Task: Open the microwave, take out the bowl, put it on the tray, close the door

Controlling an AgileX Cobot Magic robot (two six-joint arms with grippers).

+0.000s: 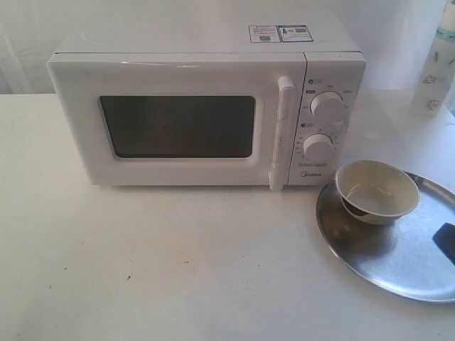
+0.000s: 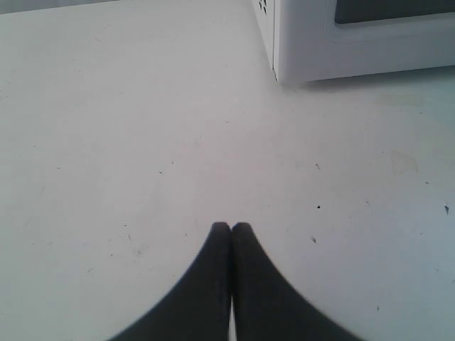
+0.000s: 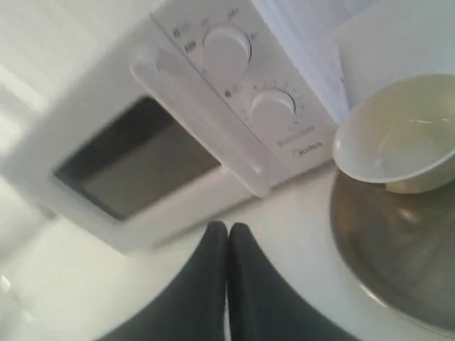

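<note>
The white microwave (image 1: 192, 71) stands at the back of the table with its door (image 1: 178, 128) shut and the tall handle (image 1: 281, 135) flush against the front. Right of it, the cream bowl (image 1: 377, 190) sits tilted on the far left part of the silver tray (image 1: 398, 266). My right gripper (image 3: 228, 226) is shut and empty, over the right part of the tray (image 3: 398, 249), with the bowl (image 3: 398, 135) off to one side. Shut and empty too, my left gripper (image 2: 231, 226) hovers over bare table near a lower corner of the microwave (image 2: 355, 50).
A pale bottle (image 1: 435, 64) stands at the back right beyond the tray. A dark shape (image 1: 446, 241) juts in over the tray at the right edge of the exterior view. The white table (image 1: 178, 263) stretches out in front of the microwave.
</note>
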